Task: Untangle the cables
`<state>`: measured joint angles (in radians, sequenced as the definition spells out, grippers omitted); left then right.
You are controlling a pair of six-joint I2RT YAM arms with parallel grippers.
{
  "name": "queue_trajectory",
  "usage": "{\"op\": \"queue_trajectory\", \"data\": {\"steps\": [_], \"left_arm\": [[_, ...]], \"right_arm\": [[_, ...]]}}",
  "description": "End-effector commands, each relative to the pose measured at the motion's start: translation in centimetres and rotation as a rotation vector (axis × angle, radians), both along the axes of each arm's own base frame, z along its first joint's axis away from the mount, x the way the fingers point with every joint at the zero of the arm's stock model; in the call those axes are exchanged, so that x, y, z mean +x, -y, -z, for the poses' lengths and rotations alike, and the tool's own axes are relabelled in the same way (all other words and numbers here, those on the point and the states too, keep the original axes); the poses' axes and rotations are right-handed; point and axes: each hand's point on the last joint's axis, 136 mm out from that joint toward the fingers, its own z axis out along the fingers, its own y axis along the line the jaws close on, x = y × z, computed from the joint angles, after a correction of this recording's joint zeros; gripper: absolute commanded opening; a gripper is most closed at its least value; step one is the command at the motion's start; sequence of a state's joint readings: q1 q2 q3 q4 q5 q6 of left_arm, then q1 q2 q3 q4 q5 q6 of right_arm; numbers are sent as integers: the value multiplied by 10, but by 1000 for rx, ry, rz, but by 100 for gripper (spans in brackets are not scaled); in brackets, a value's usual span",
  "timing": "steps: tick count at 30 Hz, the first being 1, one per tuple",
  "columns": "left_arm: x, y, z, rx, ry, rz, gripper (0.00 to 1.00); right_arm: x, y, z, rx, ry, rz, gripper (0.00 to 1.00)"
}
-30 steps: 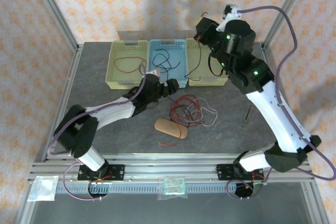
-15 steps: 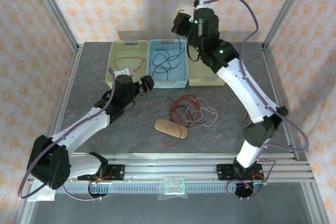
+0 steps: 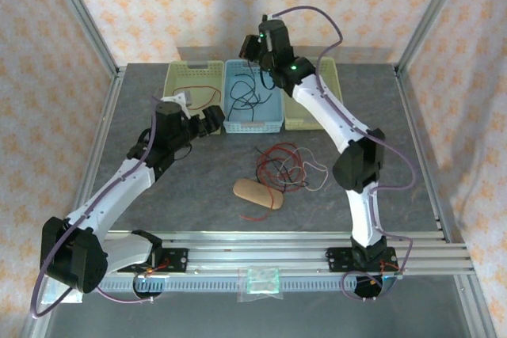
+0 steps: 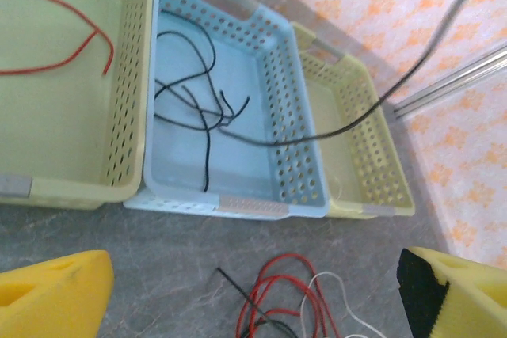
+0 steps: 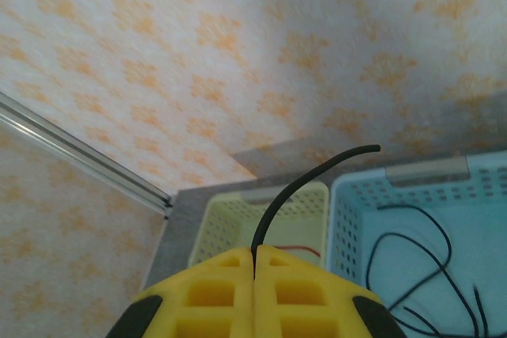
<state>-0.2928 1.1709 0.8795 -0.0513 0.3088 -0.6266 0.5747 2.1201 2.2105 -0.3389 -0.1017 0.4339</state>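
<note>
My right gripper is clenched on a black cable, with only a short tail past the fingers. That tail could slip out if the strand snags. Below the gripper, the strand hangs into the blue basket, where its low end seems to lie among other black cables, and pulling might drag those along. The right wrist view shows the pinch itself; the left wrist view shows the long run down to the basket. My left gripper is spread wide, holding nothing. The red, white and black tangle lies on the table just ahead, between its fingers.
</note>
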Motion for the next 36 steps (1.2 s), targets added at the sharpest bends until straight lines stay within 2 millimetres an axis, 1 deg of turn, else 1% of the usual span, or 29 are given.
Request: {"op": "queue_trajectory", "data": {"steps": [1,3,5,7,10,13,15,16,18,20,22,24,26,28,31,33,36], "left_arm": [[-4,-3,-22,21,8,20,93],[-3,-9,-23,76,1,3,93],[-2,-12,-27,98,-3,-7,93],[-2,-11,-30,100,2,-1,93],[-2,-10,-27,100,-9,7,93],[-4,-8,-20,97,-26,12,93],[-6,-7,-15,97,-39,16,93],[-7,-7,-11,98,-46,16,94],[-7,-8,-7,101,-56,10,95],[-8,-9,-4,110,-63,-2,99],[-8,-9,-5,117,-61,-5,99],[-7,-6,-3,121,-60,-2,99],[-5,0,-3,127,-58,8,99],[-4,10,-2,141,-55,29,99],[-3,33,-3,156,-38,85,99],[-4,51,-3,166,-27,124,98],[-6,79,-1,166,-9,194,97]], "right_arm": [[11,1,23,6,-57,18,0],[16,-2,48,-15,-107,20,0],[21,-2,79,-50,-170,38,0],[26,1,111,-83,-233,61,0],[30,2,147,-97,-302,60,0],[33,3,171,-110,-345,58,4],[33,1,180,-111,-363,47,8],[33,1,183,-112,-368,46,12],[34,1,181,-115,-366,45,20],[34,3,172,-114,-360,55,26],[35,6,153,-112,-332,63,39],[34,9,133,-113,-299,67,45],[31,16,114,-121,-272,81,46],[24,26,94,-143,-250,99,47],[10,40,74,-181,-236,112,47],[-4,51,65,-204,-238,121,46],[-29,69,62,-223,-250,133,45]]}}
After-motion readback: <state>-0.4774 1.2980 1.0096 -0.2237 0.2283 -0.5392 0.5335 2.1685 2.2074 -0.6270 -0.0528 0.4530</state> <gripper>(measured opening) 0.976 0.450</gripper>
